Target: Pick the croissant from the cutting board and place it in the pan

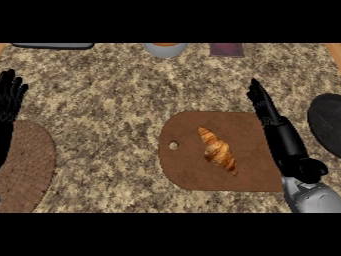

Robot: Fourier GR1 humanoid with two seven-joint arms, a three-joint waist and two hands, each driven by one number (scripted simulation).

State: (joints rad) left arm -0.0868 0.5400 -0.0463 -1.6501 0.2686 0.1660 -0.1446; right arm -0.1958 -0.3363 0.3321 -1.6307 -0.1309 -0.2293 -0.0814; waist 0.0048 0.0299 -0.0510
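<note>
Task barely begun, going by the layout. The croissant [218, 151] lay untouched near the middle of the cutting board [195, 172], slanted, one tip toward the far edge. The right hand [270, 116] was edge-on over the board's right side, fingers [257, 92] straight and pointing away from the robot, holding nothing; it was just beside the croissant, no contact visible. The pan [335, 125] sat on the worktop [114, 100] to the right of the board, cut off by the frame edge, nothing visible in it. The left hand [2, 105] rested open at the far left, fingers up, next to a brown woven mat [29, 170].

Nothing done so far: no grasp, no lift. Left to do, as I judge it: close on the croissant, lift, carry right across the board's edge, release in the pan.
</note>
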